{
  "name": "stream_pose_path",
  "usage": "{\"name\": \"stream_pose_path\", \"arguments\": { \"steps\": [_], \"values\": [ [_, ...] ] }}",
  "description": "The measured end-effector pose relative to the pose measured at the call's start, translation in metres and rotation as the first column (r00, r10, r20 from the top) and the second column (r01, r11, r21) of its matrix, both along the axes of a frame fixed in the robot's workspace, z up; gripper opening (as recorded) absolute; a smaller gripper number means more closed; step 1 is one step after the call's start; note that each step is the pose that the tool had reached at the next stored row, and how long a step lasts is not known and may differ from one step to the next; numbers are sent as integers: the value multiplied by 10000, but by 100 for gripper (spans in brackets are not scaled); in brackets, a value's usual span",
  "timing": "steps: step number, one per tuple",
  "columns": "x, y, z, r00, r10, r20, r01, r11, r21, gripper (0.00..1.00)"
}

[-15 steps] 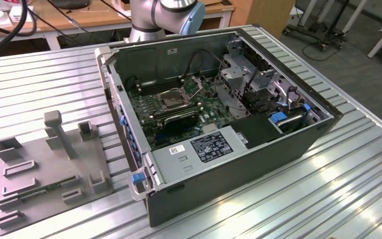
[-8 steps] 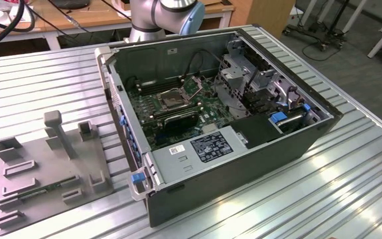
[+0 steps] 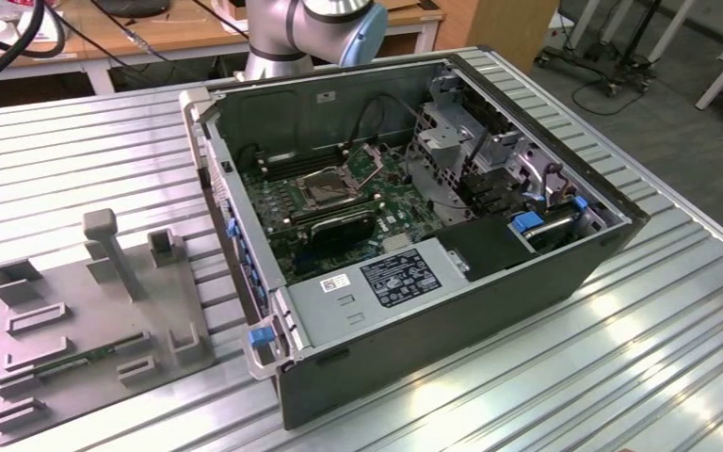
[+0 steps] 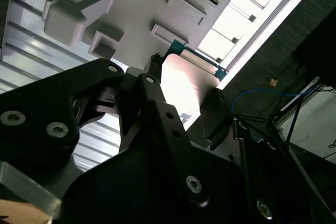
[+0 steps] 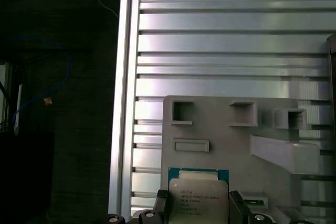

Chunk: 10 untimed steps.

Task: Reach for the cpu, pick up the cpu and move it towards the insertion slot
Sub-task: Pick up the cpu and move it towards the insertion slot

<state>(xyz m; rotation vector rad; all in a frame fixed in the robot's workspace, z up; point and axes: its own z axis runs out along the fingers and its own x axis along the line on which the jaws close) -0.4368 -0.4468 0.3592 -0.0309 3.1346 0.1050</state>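
Observation:
The cpu (image 5: 198,198), a silvery square chip with a green edge, sits between my gripper's (image 5: 199,208) two dark fingers (image 5: 237,207), which are shut on its opposite sides. In the second wrist view the cpu (image 4: 184,85) shines brightly between the fingers (image 4: 214,115) and hangs above the grey plastic tray (image 4: 131,3). The insertion slot (image 3: 332,188), a metal-framed square socket with a dark centre, lies on the green board inside the open computer case (image 3: 462,311). That is well towards the exterior view's right of the tray (image 3: 98,311).
Upright posts and recesses stand on the tray, and a green memory stick (image 3: 79,359) lies in one of its slots. The ribbed metal table (image 3: 663,339) ends in an edge rail (image 5: 125,103) close to the tray. Cables and drive cages fill the case's far side.

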Motion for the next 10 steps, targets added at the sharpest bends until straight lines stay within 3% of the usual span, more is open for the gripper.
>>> {"name": "stream_pose_path", "arguments": {
  "steps": [10],
  "values": [
    [29,0,2,10000,0,-2,0,10000,-1,54]
  ]
}}
